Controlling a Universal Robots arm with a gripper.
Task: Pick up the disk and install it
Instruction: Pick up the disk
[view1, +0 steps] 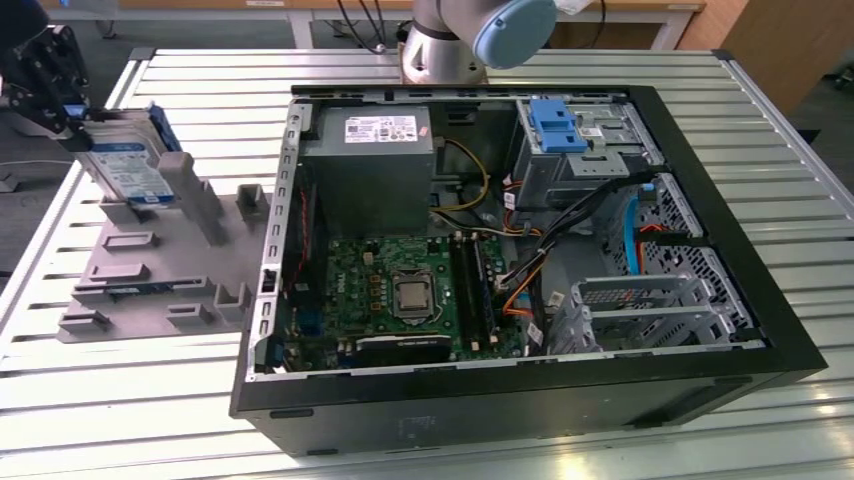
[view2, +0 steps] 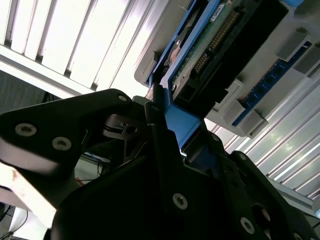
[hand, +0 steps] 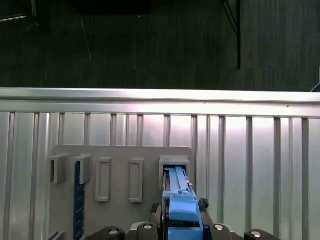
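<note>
The disk (view1: 127, 170), a silver drive with a white-and-blue label in a blue bracket, stands on edge at the exterior view's far left. It is in a slot of the grey fixture (view1: 147, 290). My gripper (view1: 78, 122) holds its upper end. In the second wrist view the fingers (view2: 155, 120) are shut on the blue bracket, and the disk's circuit-board side (view2: 200, 55) runs away from them. The first wrist view shows the disk's blue edge (hand: 177, 192) reaching from the gripper (hand: 182, 227) into the fixture's slot (hand: 174, 162).
An open black computer case (view1: 534, 250) lies on the slatted metal table (view1: 134, 400) to the exterior view's right of the fixture. Inside are a grey power supply (view1: 367, 160), a green motherboard (view1: 400, 290), a blue latch piece (view1: 554, 125) and a metal drive cage (view1: 641, 310).
</note>
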